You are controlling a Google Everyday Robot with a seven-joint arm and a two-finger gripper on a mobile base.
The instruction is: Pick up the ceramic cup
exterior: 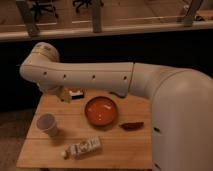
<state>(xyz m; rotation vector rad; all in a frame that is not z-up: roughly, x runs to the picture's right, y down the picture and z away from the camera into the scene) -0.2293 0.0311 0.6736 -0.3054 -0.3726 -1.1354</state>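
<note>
Lettering on packet (82, 148) unreadable, gripper (65, 95) at table (45, 155) back-left, largely hidden under arm (100, 77), jaws wide apart, holding nothing, white cup (47, 123) standing near left edge, apart from gripper, orange bowl (101, 110) centre, arm cut off at right.

Nothing readable is showing anywhere on the wooden table (45, 155). The white packet (82, 147) lying toward six o'clock is carrying dark print, but the marks are too small to make out. The gripper (66, 94), hanging at eleven o'clock over the back edge, is bearing no legible lettering either.
</note>
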